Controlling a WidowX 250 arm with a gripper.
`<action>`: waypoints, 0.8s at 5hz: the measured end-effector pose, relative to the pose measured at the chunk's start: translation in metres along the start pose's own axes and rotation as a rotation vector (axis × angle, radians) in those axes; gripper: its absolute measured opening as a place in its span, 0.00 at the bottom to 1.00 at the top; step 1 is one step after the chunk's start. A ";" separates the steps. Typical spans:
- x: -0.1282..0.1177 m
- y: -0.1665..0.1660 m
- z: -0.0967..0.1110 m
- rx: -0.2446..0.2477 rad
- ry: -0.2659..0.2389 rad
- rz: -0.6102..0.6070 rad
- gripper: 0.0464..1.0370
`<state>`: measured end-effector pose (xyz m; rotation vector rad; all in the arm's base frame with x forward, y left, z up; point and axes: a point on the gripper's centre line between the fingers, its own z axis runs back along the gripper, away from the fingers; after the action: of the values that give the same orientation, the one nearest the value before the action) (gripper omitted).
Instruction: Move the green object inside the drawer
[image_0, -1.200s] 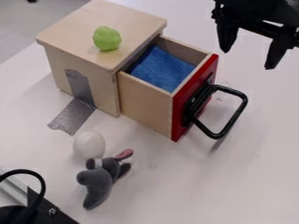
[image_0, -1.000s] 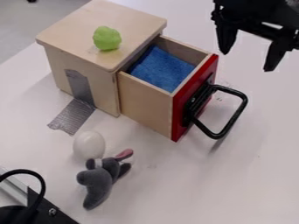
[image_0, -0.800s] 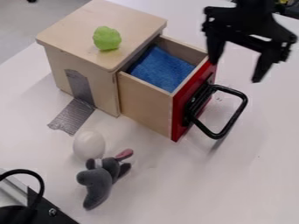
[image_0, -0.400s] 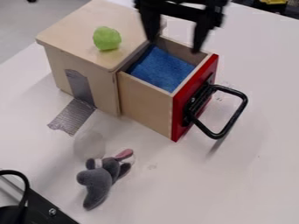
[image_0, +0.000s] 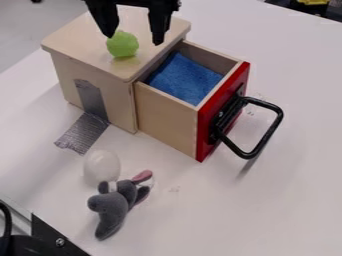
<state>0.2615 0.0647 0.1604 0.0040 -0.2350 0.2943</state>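
Note:
My black gripper (image_0: 134, 40) hangs open over the top of the wooden box, its two fingers apart with nothing held. Just below and between the fingertips sits the lumpy green object (image_0: 123, 46), resting on the box top (image_0: 87, 39) near its front edge; the left fingertip overlaps its upper edge in view. Pulled out toward the right is the drawer (image_0: 165, 118), with a red front, a black handle and a blue cloth (image_0: 185, 77) lying inside.
A grey plush toy (image_0: 112, 207) lies on the white table below the box, beside a whitish egg-shaped object (image_0: 102, 166). Silver tape (image_0: 83, 133) runs from the box side onto the table. The black drawer handle (image_0: 266, 136) juts out to the right.
From the upper right, my gripper has moved left across the drawer to above the green object, staying open. The box, drawer and green object have stayed in place.

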 end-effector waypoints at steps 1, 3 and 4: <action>0.008 0.013 -0.013 -0.012 0.024 0.020 0.96; 0.024 0.034 -0.022 -0.011 0.040 0.063 0.96; 0.030 0.043 -0.015 -0.003 0.025 0.084 0.96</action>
<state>0.2806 0.1155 0.1519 -0.0124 -0.2113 0.3775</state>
